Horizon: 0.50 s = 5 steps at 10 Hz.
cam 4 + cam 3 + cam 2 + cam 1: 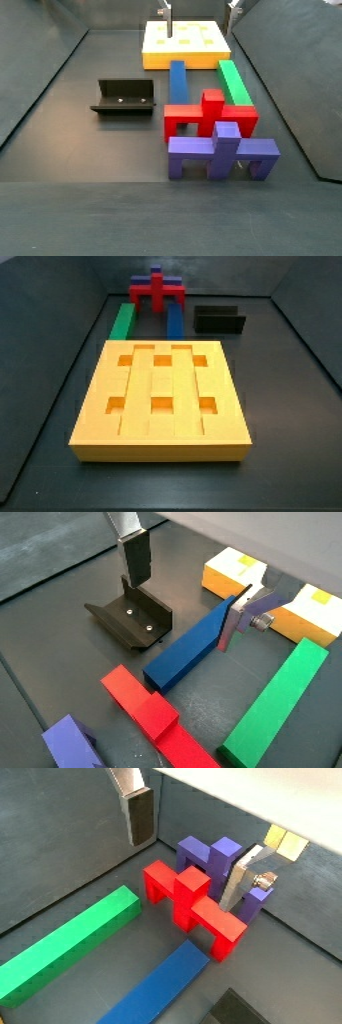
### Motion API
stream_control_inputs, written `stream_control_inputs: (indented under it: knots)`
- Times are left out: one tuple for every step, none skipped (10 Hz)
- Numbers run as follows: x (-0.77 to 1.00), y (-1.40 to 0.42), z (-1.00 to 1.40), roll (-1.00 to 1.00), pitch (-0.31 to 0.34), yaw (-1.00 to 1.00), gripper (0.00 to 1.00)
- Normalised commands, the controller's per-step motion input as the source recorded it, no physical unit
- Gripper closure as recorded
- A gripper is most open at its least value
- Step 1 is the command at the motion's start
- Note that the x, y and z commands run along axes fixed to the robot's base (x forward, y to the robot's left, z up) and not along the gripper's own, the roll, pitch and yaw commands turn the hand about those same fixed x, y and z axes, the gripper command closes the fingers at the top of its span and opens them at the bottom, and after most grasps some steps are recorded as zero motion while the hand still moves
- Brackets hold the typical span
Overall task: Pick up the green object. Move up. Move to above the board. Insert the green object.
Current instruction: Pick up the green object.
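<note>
Green object [235, 83] lies on floor beside board [186, 44]; gripper [187, 588] fingers [135, 557] open, empty

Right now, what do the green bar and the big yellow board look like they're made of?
The green object looks like matte plastic: flat, even colour, no grain. The board looks the same, though painted wood is possible. The claw hangs above the pieces, its fingers apart with nothing between them.

Gripper [187, 597]: flat silver finger plates, dark pads.
</note>
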Motion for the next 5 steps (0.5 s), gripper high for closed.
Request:
stream_control_inputs:
  knots:
    - [0.0,-0.01,-0.05,0.0,0.0,0.0,0.0]
    - [-0.17,-0.31,-0.31,-0.09,-0.083,0.0,0.0]
    - [-0.27,-0.88,-0.7,-0.07,-0.046,0.0,0.0]
    - [-0.46,-0.89,-0.81,-0.01,-0.019,0.0,0.0]
    - [-0.69,-0.67,-1.0,0.0,-0.071,0.0,0.0]
